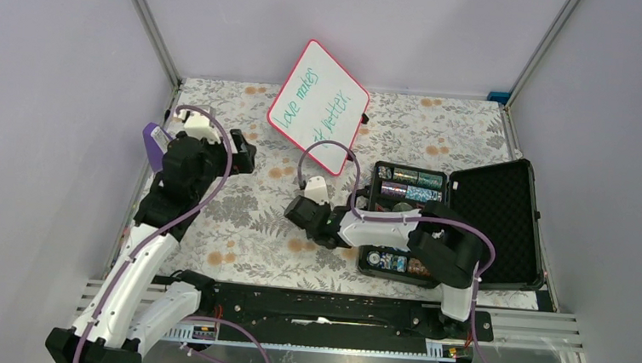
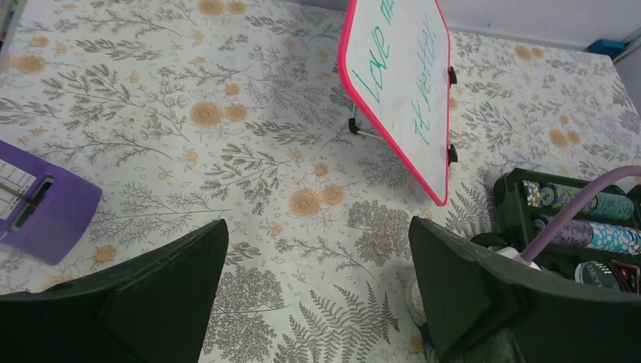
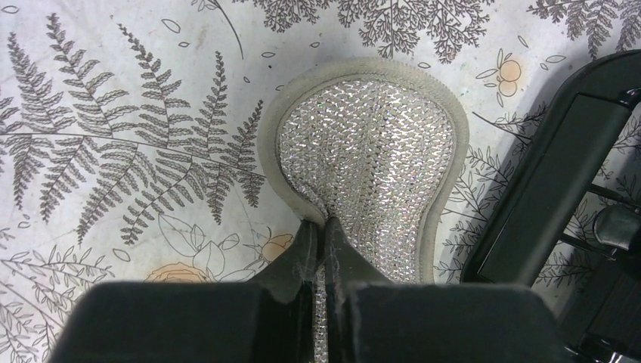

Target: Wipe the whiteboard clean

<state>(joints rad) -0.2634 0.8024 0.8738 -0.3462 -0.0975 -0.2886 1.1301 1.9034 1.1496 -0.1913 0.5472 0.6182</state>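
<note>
Jaws of the R gripper (image 3: 323, 227) are clamping shut on the narrow neck of a sparkly, felt-rimmed pad (image 3: 370, 144). The pad is lying flat on the floral cloth (image 3: 113, 113) just ahead of the tips, w/ the black chip case (image 3: 529, 174) sitting right beside it. Farther out, beyond the pad & well apart from it, the whiteboard (image 1: 319, 104) is standing propped on its feet, face tilting up toward the arms, green writing running along its long axis away from the bases. The L gripper (image 2: 317, 234) is hanging wide open & empty, w/ the board ahead of it approx. as near, but the R arm is prob. the one needing to lift & reach outward.
</note>
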